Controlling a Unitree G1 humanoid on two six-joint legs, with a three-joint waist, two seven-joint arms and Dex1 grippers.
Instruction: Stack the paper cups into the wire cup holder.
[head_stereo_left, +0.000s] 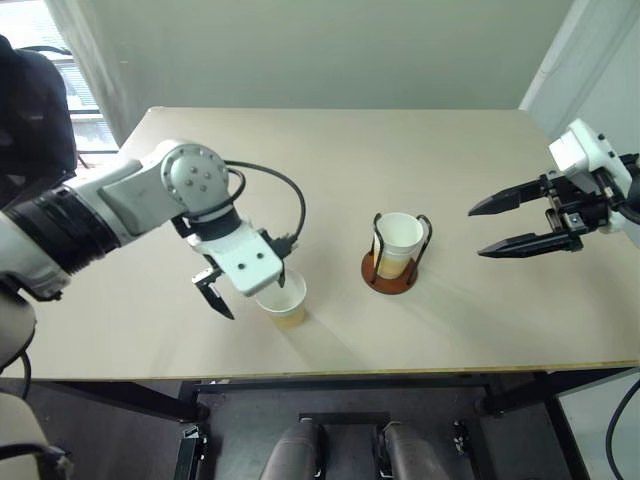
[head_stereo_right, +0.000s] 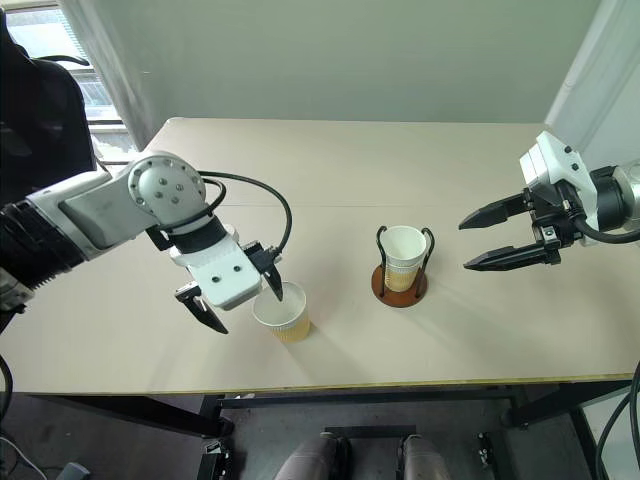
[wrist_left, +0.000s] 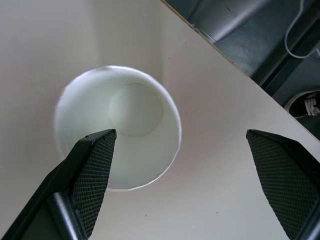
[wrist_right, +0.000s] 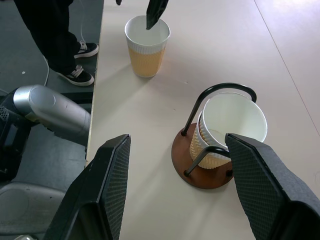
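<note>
So this looks like the pick-up of the last loose cup (head_stereo_right: 281, 312), which sits lower middle of the head view, near the front edge of the desk (head_stereo_right: 420, 160). The left gripper (head_stereo_right: 240, 293) hangs right over it pointing down, jaws spread wide and holding nothing. One finger (wrist_left: 95, 165) is over the cup's open mouth, the other well outside the rim toward the desk edge, so the near wall sits between them.

The wire holder (head_stereo_right: 401, 281) is a bit right of centre with cups (wrist_right: 227, 127) already nested in it. I'd guess two, can't be sure from here.

Next move, as I read it: drop a touch lower so the jaws straddle the rim, pinch gently (paper wall will crumple if squeezed hard), lift, carry right and lower it between the wire loops into the stack.

The right gripper (head_stereo_right: 486, 238) hovers at the right of the frame, jaws partly open and empty, aimed toward the holder.

No brand, label or writing readable anywhere.
</note>
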